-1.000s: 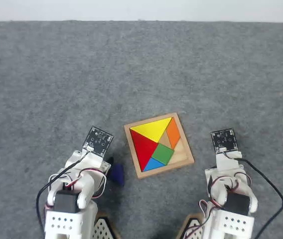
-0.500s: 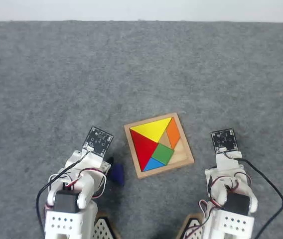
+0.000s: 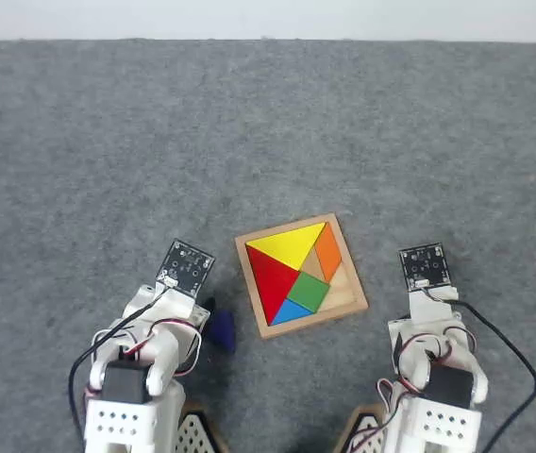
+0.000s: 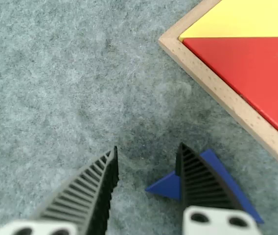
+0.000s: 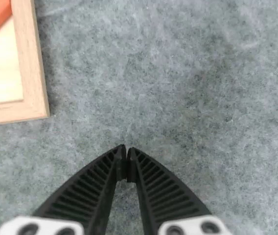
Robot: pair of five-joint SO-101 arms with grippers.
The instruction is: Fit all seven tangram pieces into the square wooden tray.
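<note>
So my left pincer [image 4: 148, 148] gapes over the dark blue piece [image 4: 164, 187] by the tray [image 4: 212, 88], ready to grab. My right pincer [image 5: 127, 148] idles closed, empty.

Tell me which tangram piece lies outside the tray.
The dark blue piece, on the grey mat beside the tray, by the left gripper. The yellow, red, orange, green and light blue pieces sit inside it.

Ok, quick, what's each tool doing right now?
Left tool: open, holding nothing; the dark blue triangular tangram piece lies just beside it, ungripped.
Right tool: shut, empty.
</note>
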